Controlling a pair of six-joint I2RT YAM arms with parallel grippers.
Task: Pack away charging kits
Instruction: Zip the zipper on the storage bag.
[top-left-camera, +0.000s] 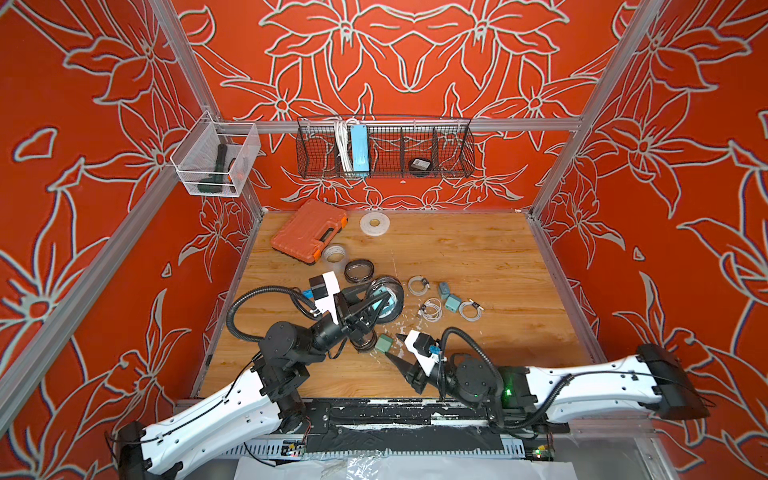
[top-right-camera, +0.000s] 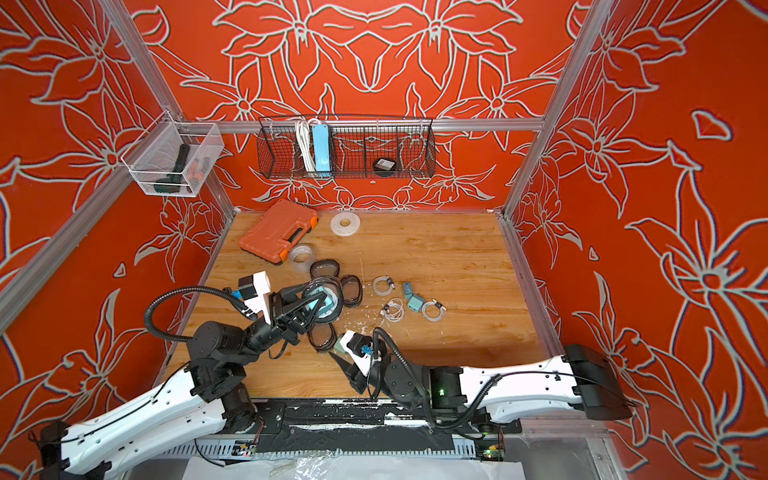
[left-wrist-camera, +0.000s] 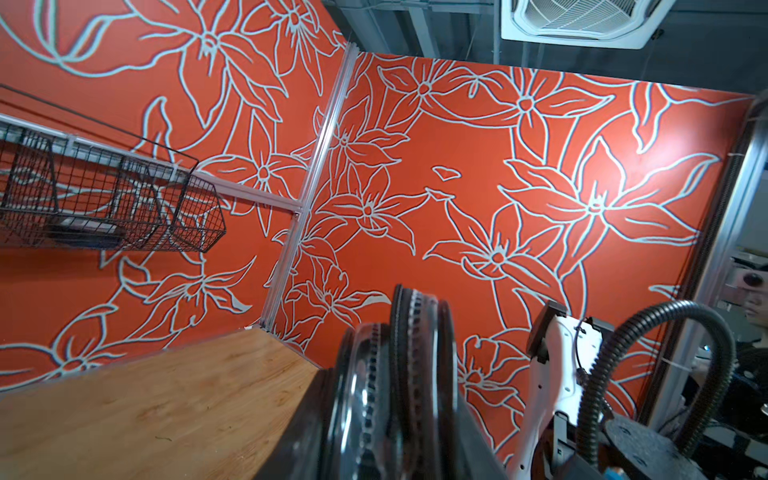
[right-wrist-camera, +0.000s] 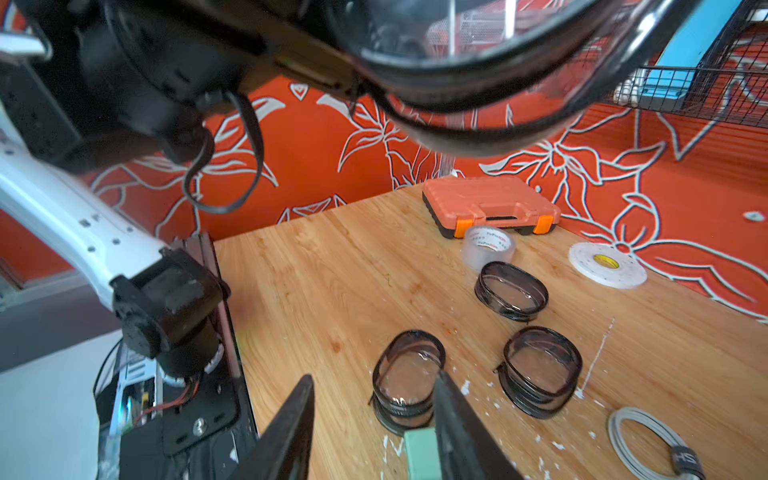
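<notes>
So the right gripper (top-left-camera: 391, 345) is sitting low over the table (top-left-camera: 478, 257), jaws apart and straddling a teal cube (top-left-camera: 382, 344). In the right wrist view one finger (right-wrist-camera: 457, 415) is looking pressed against it while the other is showing a gap, so I'm not calling it clamped. The cube is lying right at the fingertips near the front edge, and being square it isn't offering any long axis to line up on. The left gripper (top-left-camera: 372, 305) is hanging higher and farther back, clamped on the held pouch (top-left-camera: 388, 297), which is up off the table. Something teal is showing through its clear top, can't tell what. My guess is the cube is going up and back into that pouch, and the right arm is clearly the nearer one for it. What's crowding things: an open pouch (right-wrist-camera: 409, 374) is sitting just past the cube, right beside the fingertips, and the left wrist is hanging over that same spot. Two more pouches (right-wrist-camera: 540, 370) are lying farther back, by the held one, and the cables (top-left-camera: 430, 309) and the spare cubes (top-left-camera: 451, 302) are lying off to the right, well apart. Tape rolls (top-left-camera: 374, 223) and the orange case (top-left-camera: 309, 230) are way at the back, not bothering anything.
</notes>
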